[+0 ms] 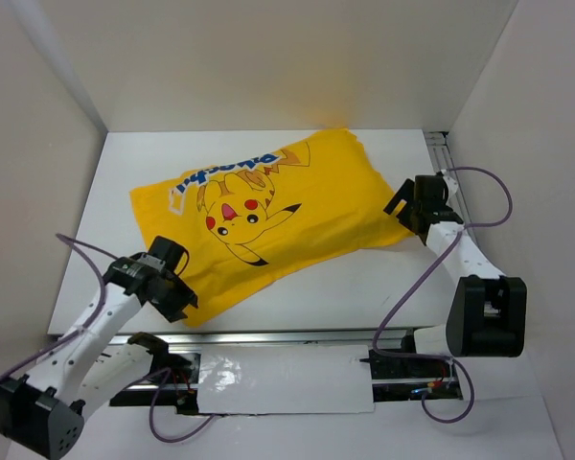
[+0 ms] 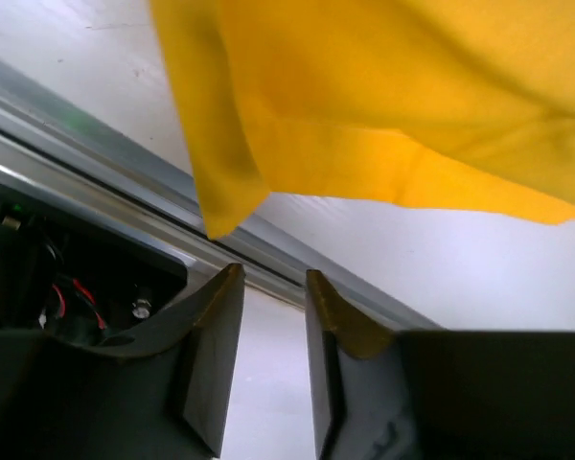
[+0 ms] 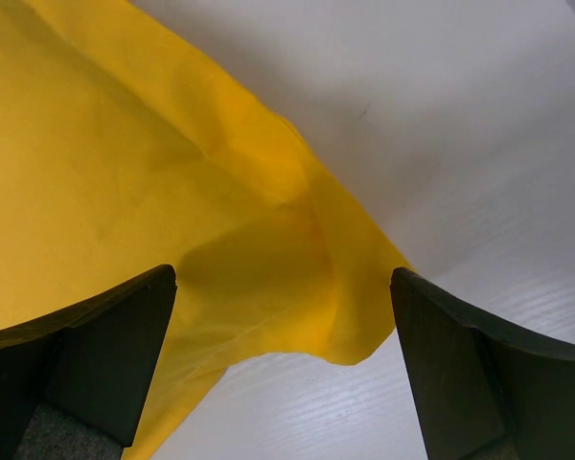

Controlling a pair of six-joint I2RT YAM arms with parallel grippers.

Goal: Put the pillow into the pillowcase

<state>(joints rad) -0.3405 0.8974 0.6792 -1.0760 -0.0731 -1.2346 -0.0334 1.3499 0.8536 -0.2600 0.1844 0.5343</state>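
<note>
The bright yellow pillowcase (image 1: 268,211) lies slantwise across the white table (image 1: 364,287), Pikachu print facing up. It looks puffed toward its far right end and flat at its near left end. The pillow is hidden. My left gripper (image 1: 179,292) hovers at the case's near left corner (image 2: 225,206); its jaws (image 2: 273,278) stand a narrow gap apart with nothing between them. My right gripper (image 1: 402,206) is wide open at the case's right corner. In the right wrist view that corner (image 3: 355,326) hangs between the fingers (image 3: 283,278) without touching either pad.
A metal rail (image 1: 268,337) runs along the table's near edge, right below the left gripper (image 2: 96,163). White walls enclose the table on the left, back and right. A glossy white sheet (image 1: 278,379) lies between the arm bases. Purple cables loop from both arms.
</note>
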